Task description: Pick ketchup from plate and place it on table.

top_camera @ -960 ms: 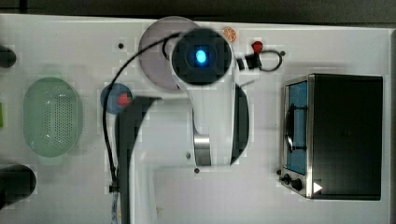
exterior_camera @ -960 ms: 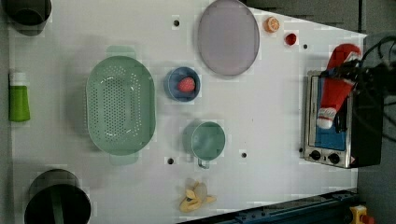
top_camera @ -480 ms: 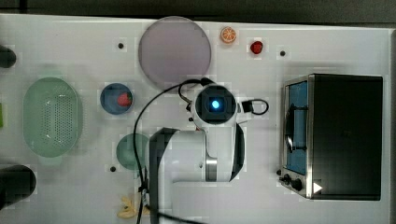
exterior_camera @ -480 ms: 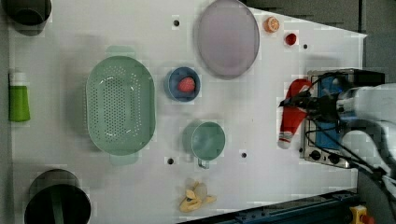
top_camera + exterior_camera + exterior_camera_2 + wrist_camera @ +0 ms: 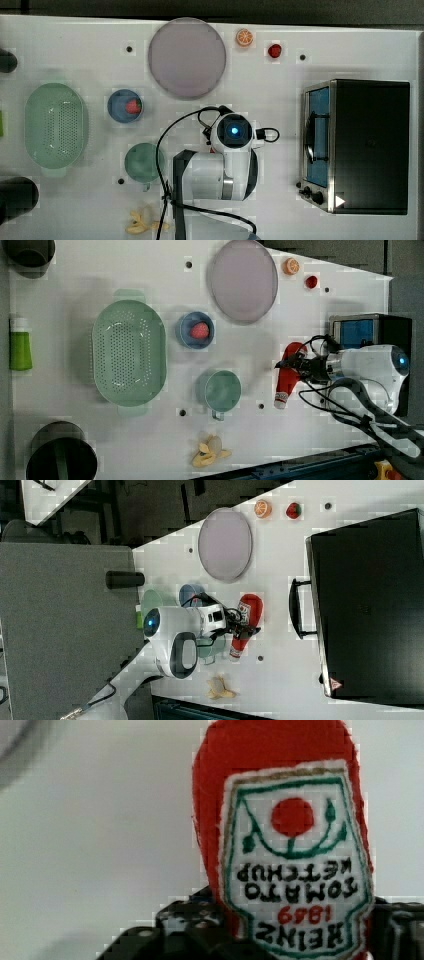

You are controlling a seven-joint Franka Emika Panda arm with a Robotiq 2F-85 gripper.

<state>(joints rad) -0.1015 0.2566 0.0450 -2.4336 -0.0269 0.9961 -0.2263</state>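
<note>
Ketchup (image 5: 288, 375) in claw above desk (image 5: 150, 440) between green cup (image 5: 222, 390) and toaster oven (image 5: 370, 330), well apart from plate (image 5: 243, 280); pale cap toward the left view's bottom, long axis nearly vertical there. Claw (image 5: 295, 366) straddles its body; whether grip is opening cannot be told.

Top view: straight down over the table (image 5: 350, 45), far off. Left view: high, slightly slanted, same table, plate (image 5: 242, 280) shared with top and right views. Right view: high, turned sideways, table edge included. Wrist view: pressed close against the ketchup (image 5: 280, 820) label, table behind.
</note>
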